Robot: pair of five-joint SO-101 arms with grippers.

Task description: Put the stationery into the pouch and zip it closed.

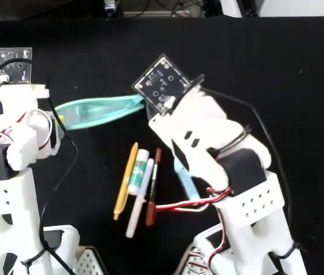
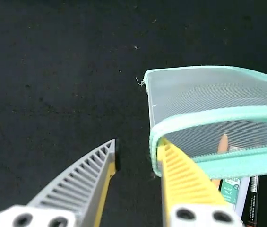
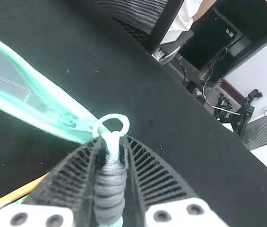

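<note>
Steadily, my right jaws pinching the zip cord (image 3: 109, 182) and left jaws open, I should draw the pouch (image 1: 93, 112) mouth wide.

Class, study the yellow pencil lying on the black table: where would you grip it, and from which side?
Probably grip the yellow pencil on the half nearer the arms' bases, from straight above, jaws closing across its thin width. It lies flat, and the white glue stick crowds its far half.

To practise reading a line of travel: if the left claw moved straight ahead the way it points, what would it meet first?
Most likely the pouch: the left claw's yellow finger sits at its rim, though depth is unclear.
</note>
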